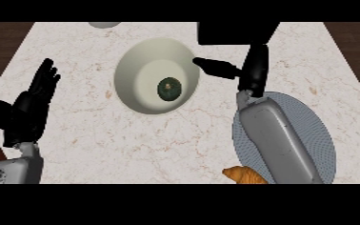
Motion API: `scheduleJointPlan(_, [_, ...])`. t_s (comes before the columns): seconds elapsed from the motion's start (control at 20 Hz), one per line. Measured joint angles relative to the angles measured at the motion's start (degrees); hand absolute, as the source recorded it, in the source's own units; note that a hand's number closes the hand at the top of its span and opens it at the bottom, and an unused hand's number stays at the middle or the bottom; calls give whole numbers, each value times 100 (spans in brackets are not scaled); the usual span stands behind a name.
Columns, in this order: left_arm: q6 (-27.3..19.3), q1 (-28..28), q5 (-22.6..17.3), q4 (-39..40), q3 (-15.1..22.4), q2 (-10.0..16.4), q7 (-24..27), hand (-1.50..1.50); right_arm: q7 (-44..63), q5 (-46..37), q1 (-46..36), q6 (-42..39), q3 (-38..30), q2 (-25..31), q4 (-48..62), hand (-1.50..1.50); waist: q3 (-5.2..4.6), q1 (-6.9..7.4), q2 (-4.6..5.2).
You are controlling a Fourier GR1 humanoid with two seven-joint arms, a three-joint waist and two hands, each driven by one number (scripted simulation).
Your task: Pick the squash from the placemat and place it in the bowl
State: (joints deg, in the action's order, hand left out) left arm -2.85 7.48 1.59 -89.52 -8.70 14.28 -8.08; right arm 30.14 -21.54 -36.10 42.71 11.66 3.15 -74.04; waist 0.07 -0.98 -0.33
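Dark green squash (169, 88) inside the pale bowl (134, 69), down on its floor, slightly right of the bowl's middle. Nearly round from above, pale spot on top; no telling which way its long axis runs. Right robot hand (255, 69) just right of the bowl's rim, spread and holding nothing, thumb pointing toward the bowl. Blue-grey placemat (316, 128) right of the bowl, under the right forearm. Left robot hand (32, 102) well left of the bowl, resting, fingers straight and up. Marbled tabletop (84, 143) beneath.

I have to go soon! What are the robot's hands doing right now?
Left hand: open, holding nothing.
Right hand: open, holding nothing.
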Motion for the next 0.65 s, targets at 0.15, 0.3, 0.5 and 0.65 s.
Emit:
scheduleJointPlan(0.15, [-31, 19, 36, 95, -15, -31, 85, 0, -137, 315, 874, -302, 3, 274, -955, -150, -3, -24, -1])
scheduleJointPlan(0.3, [-29, 53, 53, 78, -30, -8, 40, 0, -402, 750, 1814, -623, -74, 584, -1917, -150, -3, -40, -1])
scheduleJointPlan(0.5, [17, -69, 45, -146, 4, -25, -43, 0, -916, 1510, 2822, -1137, -339, 843, -2854, -150, -2, 2, 6])
scheduleJointPlan(0.65, [66, -71, 17, -161, -27, -24, -38, 0, -1209, 1873, 3371, -1455, -503, 949, -3415, -150, -3, 26, 14])
